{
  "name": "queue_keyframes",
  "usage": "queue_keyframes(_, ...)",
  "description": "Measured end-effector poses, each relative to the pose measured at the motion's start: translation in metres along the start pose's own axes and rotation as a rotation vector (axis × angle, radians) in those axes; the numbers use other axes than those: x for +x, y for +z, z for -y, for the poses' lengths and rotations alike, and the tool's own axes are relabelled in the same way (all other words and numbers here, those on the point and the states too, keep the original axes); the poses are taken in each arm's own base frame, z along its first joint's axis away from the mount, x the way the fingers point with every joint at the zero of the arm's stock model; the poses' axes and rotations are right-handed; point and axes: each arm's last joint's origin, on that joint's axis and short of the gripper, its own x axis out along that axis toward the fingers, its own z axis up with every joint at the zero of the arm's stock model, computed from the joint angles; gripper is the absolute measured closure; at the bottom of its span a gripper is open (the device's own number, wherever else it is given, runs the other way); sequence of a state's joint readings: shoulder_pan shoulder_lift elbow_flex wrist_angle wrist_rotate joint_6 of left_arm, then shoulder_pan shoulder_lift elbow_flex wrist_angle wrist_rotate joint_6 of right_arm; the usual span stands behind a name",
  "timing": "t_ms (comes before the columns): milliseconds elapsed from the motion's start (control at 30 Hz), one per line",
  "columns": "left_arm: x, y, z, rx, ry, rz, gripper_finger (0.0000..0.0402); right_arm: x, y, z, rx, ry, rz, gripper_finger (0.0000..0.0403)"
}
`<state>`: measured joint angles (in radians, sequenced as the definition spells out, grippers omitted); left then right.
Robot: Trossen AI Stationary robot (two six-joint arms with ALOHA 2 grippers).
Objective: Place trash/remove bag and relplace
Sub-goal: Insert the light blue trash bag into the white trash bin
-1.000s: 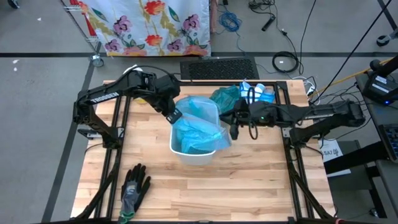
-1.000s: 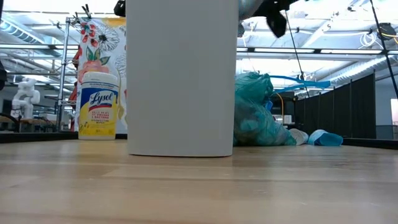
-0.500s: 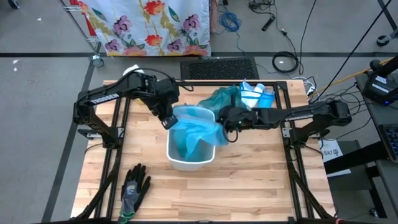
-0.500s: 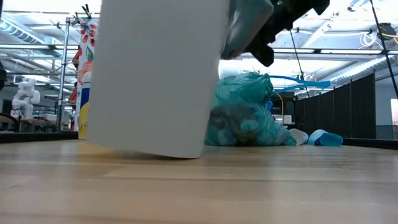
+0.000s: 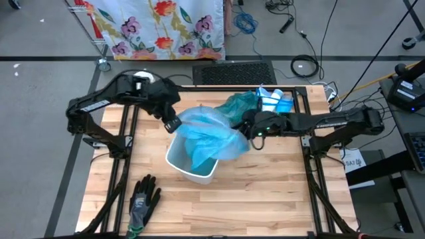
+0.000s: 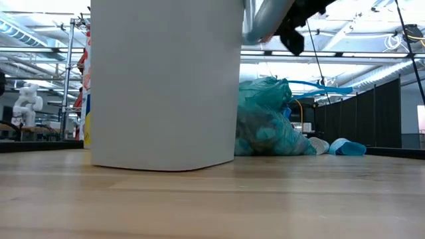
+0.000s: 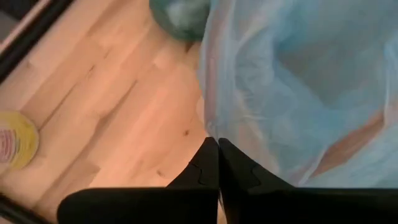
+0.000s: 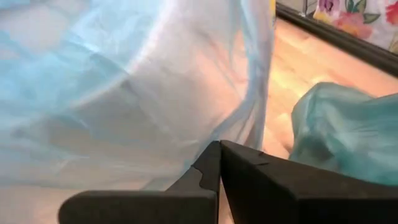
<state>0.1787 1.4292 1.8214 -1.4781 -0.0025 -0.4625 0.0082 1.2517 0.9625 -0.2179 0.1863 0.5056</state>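
Observation:
A white bin (image 5: 189,164) (image 6: 166,86) stands on the wooden table. A light-blue bag (image 5: 209,136) is spread over its mouth and sags into it. My left gripper (image 5: 172,125) (image 7: 217,144) is shut at the bag's left side. My right gripper (image 5: 253,138) (image 8: 220,144) is shut at its right side. Both are above the bin's rim. A full teal bag (image 5: 236,103) (image 6: 269,123) rests on the table behind the bin. No loose trash is in view. My left gripper pinches the blue bag's edge (image 7: 209,124) between its shut fingertips, slanting down from the far left. The film runs away from the tips toward the other gripper. My right gripper pinches the bag's opposite edge (image 8: 214,130) between its shut fingertips, coming nearly level from the table's right. The bag's mouth is stretched between the two grippers above the bin, and its lower part hangs inside.
A black-and-grey glove (image 5: 143,199) lies near the table's front left. Rounded white and blue items lie at the back right beside the teal bag. A white-lidded wipes canister (image 7: 15,140) stands at the back left under my left arm. A dark frame rail (image 5: 219,86) runs along the table's far edge.
My left gripper has gone toward the table's left edge with its bag edge, drawing the bag's mouth wider. The bin tipped for a moment, slid toward the left and near edges, and now stands flat again. My right gripper has kept its hold and sunk a little.

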Motion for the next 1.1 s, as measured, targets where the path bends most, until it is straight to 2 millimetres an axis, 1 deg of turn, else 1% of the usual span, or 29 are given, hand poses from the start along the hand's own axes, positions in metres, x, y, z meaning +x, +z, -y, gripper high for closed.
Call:
queue_keyframes(100,-0.004,-0.006,-0.002,0.004,-0.047,0.102,0.0402,-0.013,0.004,0.0,0.015,0.009,0.022,0.0403)
queue_keyframes(167,0.002,-0.014,-0.004,0.008,-0.072,0.146,0.0402,-0.018,0.005,0.0,0.032,0.014,0.026,0.0403)
queue_keyframes(233,0.013,-0.025,-0.007,0.012,-0.102,0.192,0.0402,-0.02,0.004,-0.001,0.033,0.019,0.021,0.0403)
queue_keyframes(333,0.036,-0.044,-0.016,-0.008,-0.122,0.22,0.0402,-0.021,0.001,-0.005,0.046,0.028,0.005,0.0403)
queue_keyframes(433,0.062,-0.061,-0.024,-0.009,-0.192,0.293,0.0402,-0.019,-0.001,-0.007,0.082,0.036,-0.002,0.0403)
queue_keyframes(500,0.078,-0.071,-0.027,-0.024,-0.283,0.334,0.0402,-0.018,-0.003,-0.01,0.108,0.041,-0.012,0.0403)
queue_keyframes(567,0.088,-0.079,-0.03,-0.05,-0.362,0.358,0.0402,-0.016,-0.007,-0.015,0.131,0.053,-0.026,0.0403)
queue_keyframes(633,0.094,-0.085,-0.033,-0.079,-0.381,0.355,0.0402,-0.015,-0.011,-0.02,0.14,0.051,-0.038,0.0403)
queue_keyframes(733,0.09,-0.089,-0.034,-0.077,-0.394,0.365,0.0401,-0.017,-0.016,-0.025,0.141,0.0,-0.009,0.0403)
queue_keyframes(833,0.082,-0.089,-0.035,-0.061,-0.415,0.416,0.0402,-0.025,-0.017,-0.027,0.157,-0.028,-0.001,0.0403)
queue_keyframes(967,0.068,-0.094,-0.039,-0.049,-0.432,0.48,0.04,-0.037,-0.012,-0.03,0.167,-0.087,-0.045,0.0403)
queue_keyframes(1100,0.054,-0.101,-0.043,0.025,-0.44,0.551,0.0387,-0.053,-0.003,-0.038,0.156,-0.167,-0.035,0.0403)
